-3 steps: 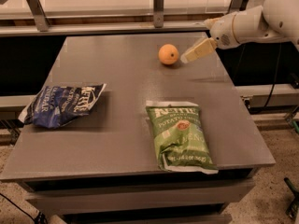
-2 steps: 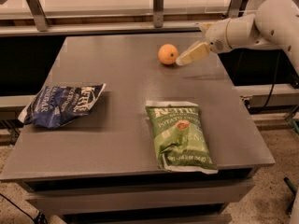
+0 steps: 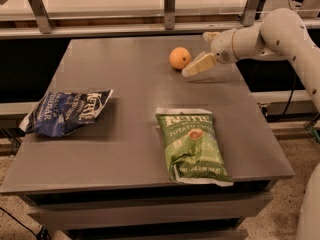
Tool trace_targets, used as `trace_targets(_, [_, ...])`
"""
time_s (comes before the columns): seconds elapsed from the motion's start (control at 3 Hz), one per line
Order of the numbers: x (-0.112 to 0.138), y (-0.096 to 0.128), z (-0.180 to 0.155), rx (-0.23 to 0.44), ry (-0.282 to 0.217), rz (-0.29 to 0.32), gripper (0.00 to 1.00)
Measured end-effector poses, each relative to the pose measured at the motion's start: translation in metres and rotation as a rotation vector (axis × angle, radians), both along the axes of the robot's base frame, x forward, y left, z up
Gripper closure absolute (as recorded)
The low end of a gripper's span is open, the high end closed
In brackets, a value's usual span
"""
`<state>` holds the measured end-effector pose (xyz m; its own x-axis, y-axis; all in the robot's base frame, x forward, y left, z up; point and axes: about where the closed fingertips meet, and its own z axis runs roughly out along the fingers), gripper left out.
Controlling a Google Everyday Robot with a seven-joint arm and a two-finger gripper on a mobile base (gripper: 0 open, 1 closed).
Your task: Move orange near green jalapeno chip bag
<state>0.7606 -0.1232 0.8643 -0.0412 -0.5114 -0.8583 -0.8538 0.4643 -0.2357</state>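
Dark blue chip bag [image 3: 67,113], seemingly crumpled, lies left on the grey table [image 3: 125,149]; hand [image 3: 195,54] hovers far right.

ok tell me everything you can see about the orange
The orange is a small round fruit, evenly orange, with smooth, slightly shiny skin; no stem dimple shows from this angle. It sits whole on the grey table, toward the far edge and right of the middle. It is well apart from the green jalapeno chip bag, which lies nearer the front edge. The gripper is close beside it on the picture's right, low over the table. I cannot tell whether it touches the fruit.
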Motion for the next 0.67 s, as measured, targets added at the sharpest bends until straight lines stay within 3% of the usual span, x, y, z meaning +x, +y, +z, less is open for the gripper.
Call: trace_targets(0.67, [-0.0018, 0.0140, -0.0126, 0.016, 0.022, 0.062, 0.40])
